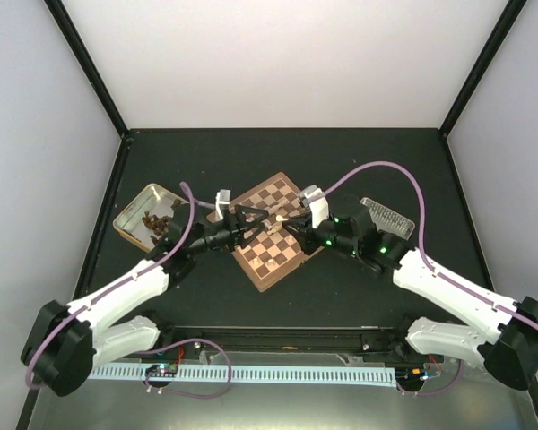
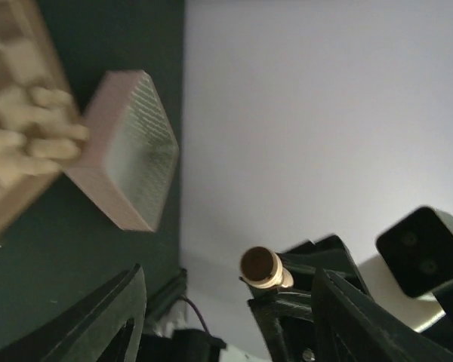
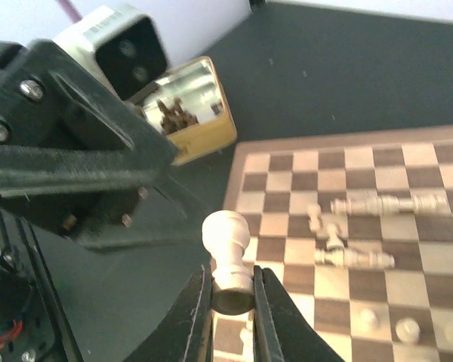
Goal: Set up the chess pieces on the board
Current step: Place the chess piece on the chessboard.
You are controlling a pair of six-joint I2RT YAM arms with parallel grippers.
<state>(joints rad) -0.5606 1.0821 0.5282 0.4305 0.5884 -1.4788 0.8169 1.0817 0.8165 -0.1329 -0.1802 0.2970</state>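
Pawn (image 3: 226, 245) pinched at base in right pincer (image 3: 232, 290), head up, over board (image 3: 340, 140). Left pincer (image 2: 228, 275) wide, empty, close by. Lower straight onto free square, avoid toppled pieces (image 3: 377, 204), open only once base sits flat.

- Bright, even light; walls (image 1: 278, 63) beyond the board (image 1: 267, 260) glow white, shadows around it faint.
- Left wrist view: board and lid (image 2: 128, 151) beside it blurred.
- Right wrist view: pawn (image 3: 226, 253) before the board sharp.

The right end effector (image 3: 232, 300) pinches a cream pawn (image 3: 225, 238) above the board (image 3: 326, 142).
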